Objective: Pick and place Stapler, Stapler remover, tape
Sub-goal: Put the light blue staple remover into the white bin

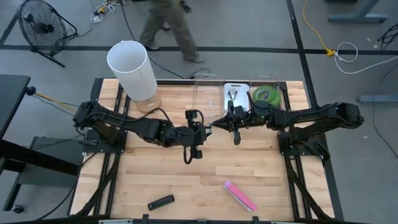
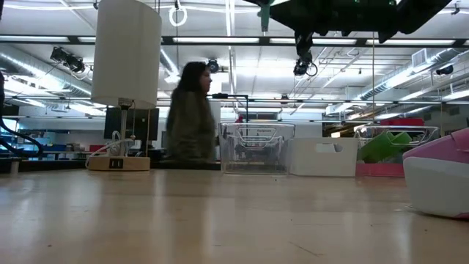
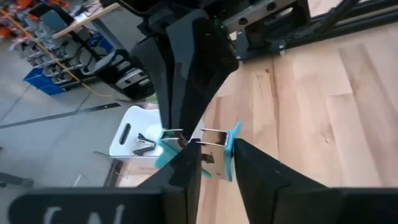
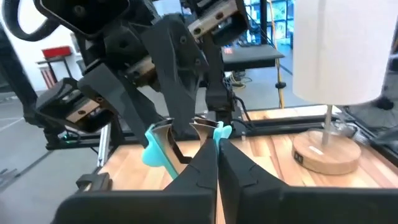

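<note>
1. A pale wooden table (image 1: 186,180) stands in a workshop with a grey floor. A person (image 1: 168,25) walks past its far side.
2. The stapler remover (image 4: 154,148), teal with metal claws, is in the air above the middle of the table, between the two grippers where they meet.
3. The right gripper (image 4: 216,142) reaches in from the right. Its fingers are pressed narrowly together on one teal wing of the stapler remover.
4. The left gripper (image 3: 214,148) comes in from the left, and the stapler remover sits in its opening. I cannot tell whether it is clamped on the remover or standing loose around it.
5. Just behind the grippers, at the far edge, a white tray (image 1: 226,99) holds a small black item.
6. Beside the tray, a roll of green tape (image 1: 266,94) lies in a clear bin.
7. A lamp with a tall white shade (image 1: 130,68) stands at the far left of the table.
8. Well apart from the grippers, near the front edge, a pink stapler (image 1: 239,195) lies on the right. A black oblong item (image 1: 160,202) lies left of the centre.
9. A floor fan (image 1: 40,25) stands off the table, beyond its far left corner.
</note>
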`<move>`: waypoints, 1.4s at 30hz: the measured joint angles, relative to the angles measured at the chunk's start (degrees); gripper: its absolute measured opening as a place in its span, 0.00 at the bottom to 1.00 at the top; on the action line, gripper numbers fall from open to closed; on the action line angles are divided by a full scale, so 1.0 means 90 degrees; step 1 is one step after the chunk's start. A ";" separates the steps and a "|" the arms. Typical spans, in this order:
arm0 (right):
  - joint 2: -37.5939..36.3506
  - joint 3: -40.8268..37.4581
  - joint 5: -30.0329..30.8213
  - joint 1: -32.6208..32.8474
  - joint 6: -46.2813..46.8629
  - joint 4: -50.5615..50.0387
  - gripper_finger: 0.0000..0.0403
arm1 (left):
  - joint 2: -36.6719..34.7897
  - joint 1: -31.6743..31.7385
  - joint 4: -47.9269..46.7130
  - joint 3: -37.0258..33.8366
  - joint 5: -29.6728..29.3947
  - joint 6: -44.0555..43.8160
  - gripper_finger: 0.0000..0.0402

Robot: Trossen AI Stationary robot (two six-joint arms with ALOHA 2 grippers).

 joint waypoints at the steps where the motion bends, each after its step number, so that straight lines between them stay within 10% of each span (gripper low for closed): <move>1: -0.0047 0.0000 -0.0001 -0.0030 0.0000 -0.0078 0.00 | 0.0000 0.0000 0.0004 0.0000 -0.0059 0.0000 0.26; 12: -0.0836 -0.0007 0.0578 -0.0689 0.0005 -0.1504 0.00 | -0.0029 -0.0015 -0.0393 0.0007 -0.0239 -0.0030 0.29; 23: -0.1570 -0.0007 0.2819 -0.2220 0.0120 -0.4041 0.00 | -0.0029 -0.0015 -0.1719 0.0002 -0.0222 -0.0802 0.29; 42: -0.0894 -0.0007 0.2364 -0.3638 0.0380 -0.4608 0.10 | -0.0029 -0.0068 -0.3316 -0.0005 -0.0164 -0.1737 0.29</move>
